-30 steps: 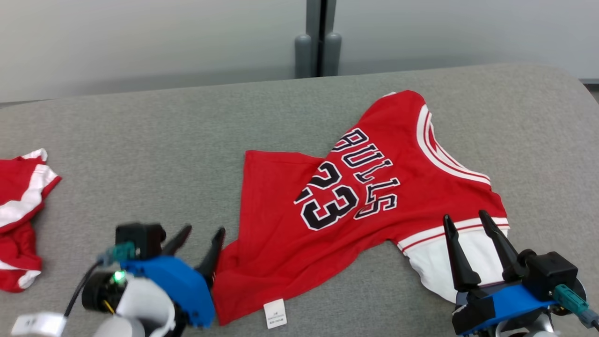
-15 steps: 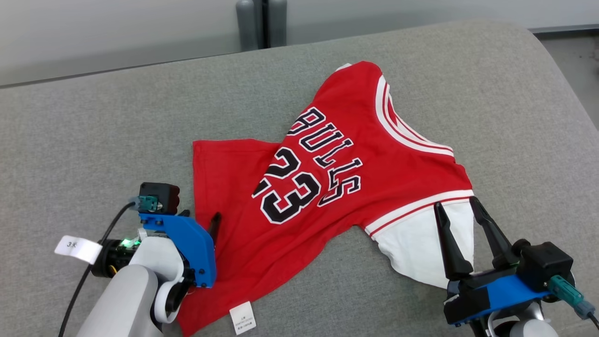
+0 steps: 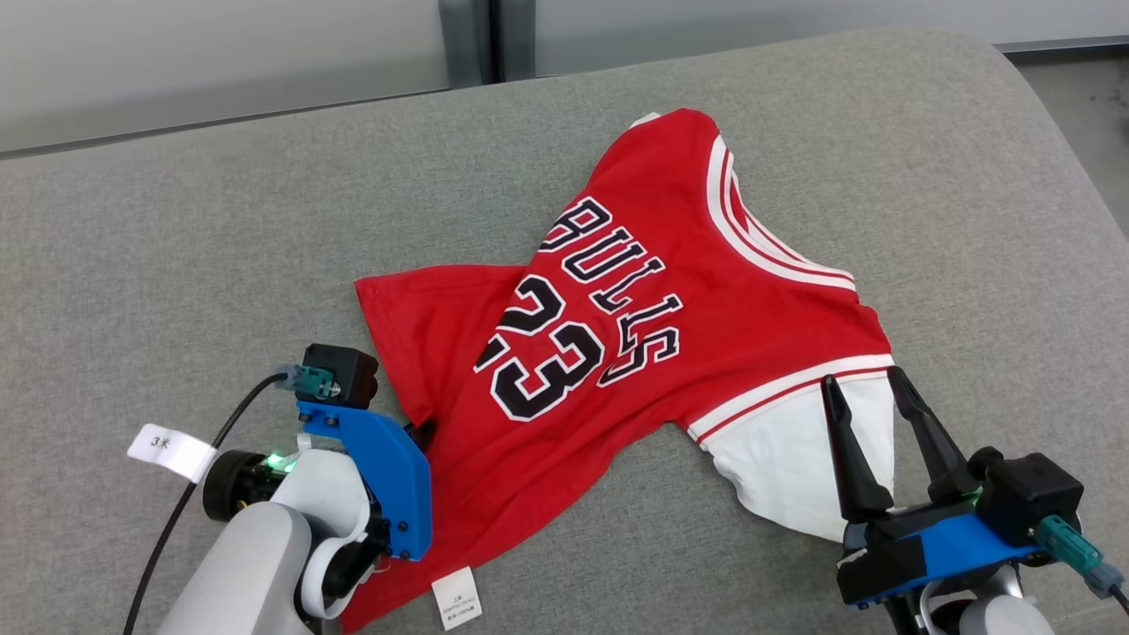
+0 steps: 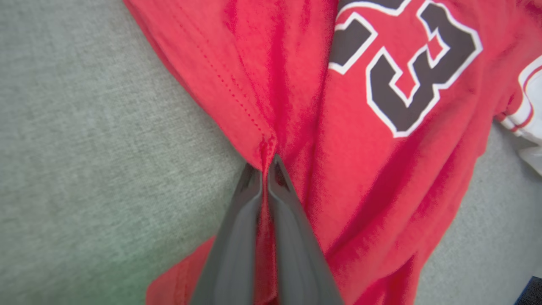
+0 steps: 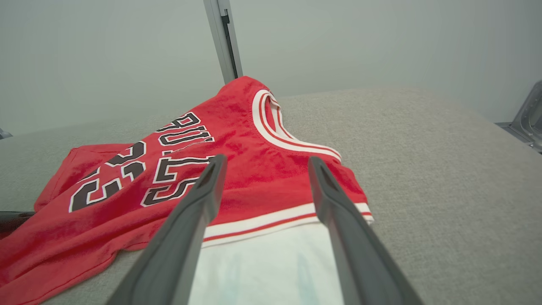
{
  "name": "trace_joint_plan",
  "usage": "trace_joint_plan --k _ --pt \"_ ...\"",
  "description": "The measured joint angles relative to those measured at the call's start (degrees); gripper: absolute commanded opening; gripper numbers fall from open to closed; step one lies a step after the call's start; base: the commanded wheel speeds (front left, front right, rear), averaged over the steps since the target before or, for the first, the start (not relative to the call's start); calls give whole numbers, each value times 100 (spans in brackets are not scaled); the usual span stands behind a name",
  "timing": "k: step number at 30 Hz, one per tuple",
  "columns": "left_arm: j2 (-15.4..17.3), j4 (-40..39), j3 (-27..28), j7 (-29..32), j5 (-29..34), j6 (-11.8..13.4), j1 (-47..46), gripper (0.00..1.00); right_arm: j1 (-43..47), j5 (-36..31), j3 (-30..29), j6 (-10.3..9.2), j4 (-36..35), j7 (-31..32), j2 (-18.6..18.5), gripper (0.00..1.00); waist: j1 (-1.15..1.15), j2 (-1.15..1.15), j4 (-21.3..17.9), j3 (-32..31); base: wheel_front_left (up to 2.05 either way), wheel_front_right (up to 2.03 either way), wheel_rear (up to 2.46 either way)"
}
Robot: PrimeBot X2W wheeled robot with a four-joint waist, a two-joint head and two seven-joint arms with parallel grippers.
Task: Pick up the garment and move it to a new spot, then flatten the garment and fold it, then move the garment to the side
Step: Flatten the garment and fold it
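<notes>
Left gripper (image 4: pixel 266 167): clamped on a thin pinch of the shirt (image 3: pixel 670 353) at its red edge, at the shirt's 8 o'clock in the head view.
Right gripper (image 3: pixel 863 381): fingers spread with nothing between them, poised over the white sleeve (image 3: pixel 794 467) at the shirt's 5 o'clock.
Shirt: rumpled on the grey cushion (image 3: pixel 220 265), number up, collar toward 1 o'clock.
Risk: we judge the small pinch could slip on a one-sided lift, and the free side would then drag and bunch.
Views: the left wrist view shows cloth gathered between the fingers. The head view hides that behind the blue mount (image 3: pixel 379 476), yet gives most of the shirt's outline.
</notes>
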Motion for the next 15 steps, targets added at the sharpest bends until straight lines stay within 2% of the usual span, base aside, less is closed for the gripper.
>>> trace_joint_plan --k 7,11,15 --pt "9 200 141 -1101 467 271 -236 0 -36 23 -2 0 4 -33 1 100 0 0 55 34 0 0 0" --pt "18 503 225 -1730 638 269 -642 0 -48 22 -8 0 -2 -34 1 100 0 0 67 81 0 0 0" --pt "67 907 292 -2078 753 248 -1072 0 -121 20 42 0 -5 -35 1 100 0 0 28 144 0 0 0"
